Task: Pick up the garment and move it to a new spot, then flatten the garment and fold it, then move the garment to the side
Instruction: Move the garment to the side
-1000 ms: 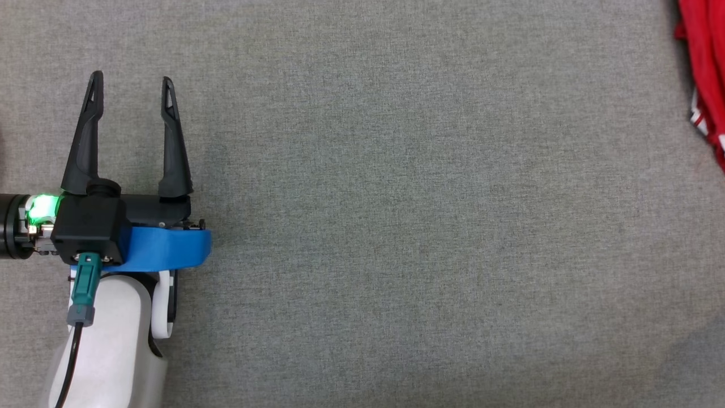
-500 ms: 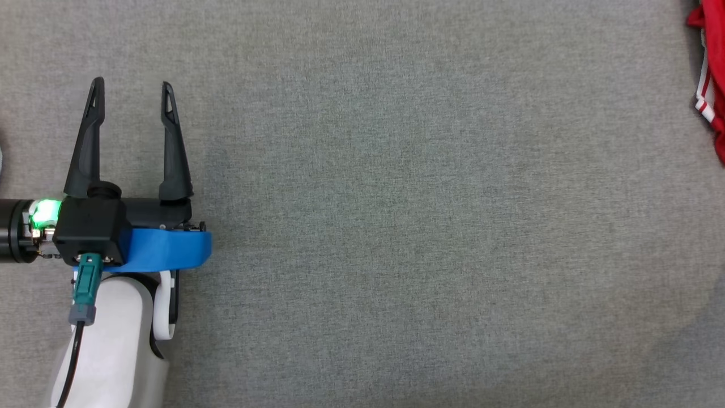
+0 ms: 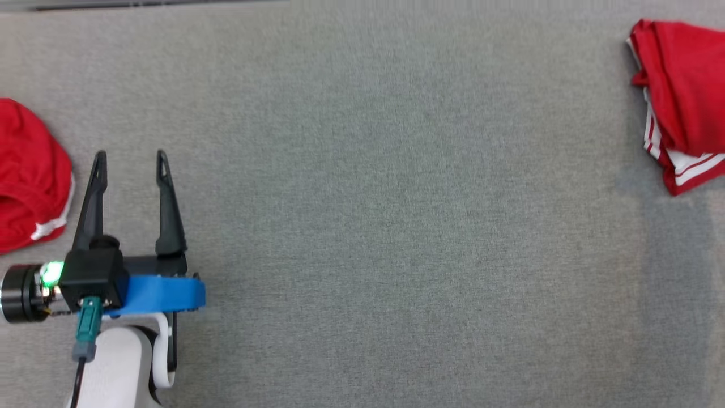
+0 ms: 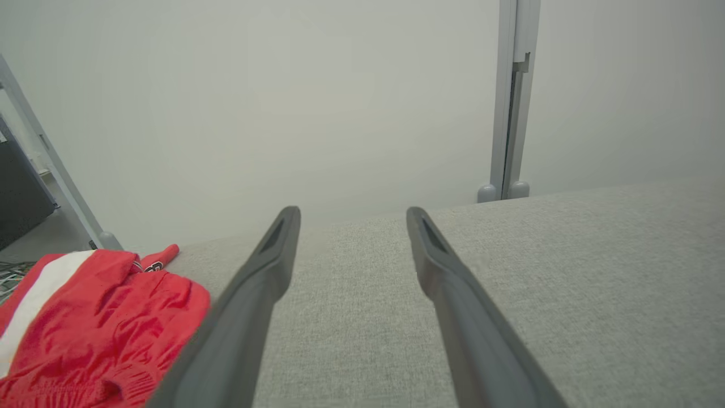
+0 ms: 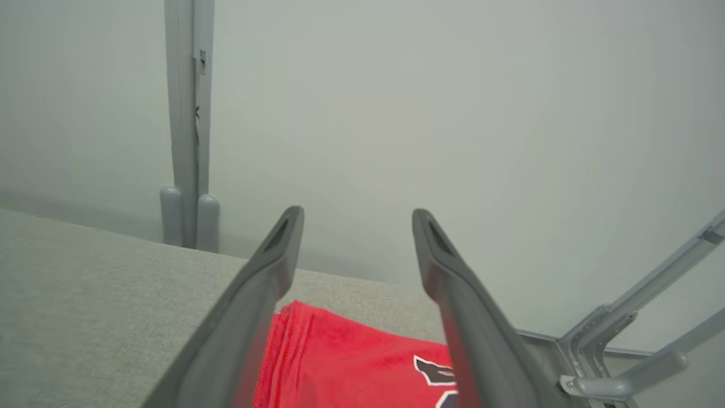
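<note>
A folded red garment (image 3: 685, 90) with white stripes lies at the far right of the grey cloth-covered table (image 3: 396, 226). In the right wrist view the same red garment (image 5: 351, 362) lies just below and between the fingers of my right gripper (image 5: 357, 211), which stands open and holds nothing. My left gripper (image 3: 131, 154) is open and empty at the lower left, its fingers pointing away from me. In the left wrist view my left gripper (image 4: 352, 211) hovers over bare table.
A second red garment (image 3: 28, 170), crumpled and white-trimmed, lies at the table's left edge, close to my left fingers; it shows as a red heap (image 4: 102, 323) in the left wrist view. The table's far edge (image 3: 141, 4) meets a pale wall with grey posts (image 4: 512, 113).
The head camera has shifted, bringing the table's far edge and both red garments further into view. My right gripper has opened. The left gripper stays open.
</note>
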`<state>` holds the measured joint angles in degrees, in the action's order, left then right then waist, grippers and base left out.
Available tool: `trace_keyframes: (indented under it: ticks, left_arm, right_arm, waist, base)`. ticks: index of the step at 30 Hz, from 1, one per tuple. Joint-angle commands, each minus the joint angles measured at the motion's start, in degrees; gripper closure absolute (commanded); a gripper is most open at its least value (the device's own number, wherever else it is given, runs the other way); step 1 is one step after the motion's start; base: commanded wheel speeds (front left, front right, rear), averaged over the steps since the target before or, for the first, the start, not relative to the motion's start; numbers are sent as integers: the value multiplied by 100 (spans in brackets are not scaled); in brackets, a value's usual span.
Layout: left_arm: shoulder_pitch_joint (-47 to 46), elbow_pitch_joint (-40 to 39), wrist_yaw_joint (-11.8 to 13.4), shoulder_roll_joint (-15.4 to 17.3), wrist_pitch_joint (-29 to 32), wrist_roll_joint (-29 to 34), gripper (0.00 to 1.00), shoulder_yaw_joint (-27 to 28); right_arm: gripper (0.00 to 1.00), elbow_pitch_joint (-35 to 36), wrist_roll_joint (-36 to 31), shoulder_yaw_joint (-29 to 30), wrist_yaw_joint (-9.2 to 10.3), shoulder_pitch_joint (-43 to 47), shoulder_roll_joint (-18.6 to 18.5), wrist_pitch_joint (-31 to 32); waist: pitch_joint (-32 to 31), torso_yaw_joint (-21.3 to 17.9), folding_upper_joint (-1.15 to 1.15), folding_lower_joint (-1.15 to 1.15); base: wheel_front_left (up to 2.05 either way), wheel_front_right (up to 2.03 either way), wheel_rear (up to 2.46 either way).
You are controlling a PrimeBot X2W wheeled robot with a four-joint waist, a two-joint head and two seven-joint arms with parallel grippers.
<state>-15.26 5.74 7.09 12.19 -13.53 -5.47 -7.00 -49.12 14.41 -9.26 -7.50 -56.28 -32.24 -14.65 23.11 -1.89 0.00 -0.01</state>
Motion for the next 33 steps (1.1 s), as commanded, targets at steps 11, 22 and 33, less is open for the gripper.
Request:
trace_keyframes:
  ticks: [11,22,33]
  left_arm:
    - [916,171,90,24,-81,-255,0,125]
    - [1351,281,102,-27,-72,-389,0,41]
    - [1583,184,117,19,23,-464,0,-8]
  right_arm:
    - [0,1363,217,-294,2,1801,943,-53]
    - [0,2439,111,423,1,3647,1610,-55]
    - [0,3756,-470,1284,1,4955,2450,387]
  waist:
    - [-1092,123,0,1]
    - [-1664,249,0,1]
    - [-1884,286,0,1]
  base:
    - [0,0,0]
    - [0,0,0]
    - [0,0,0]
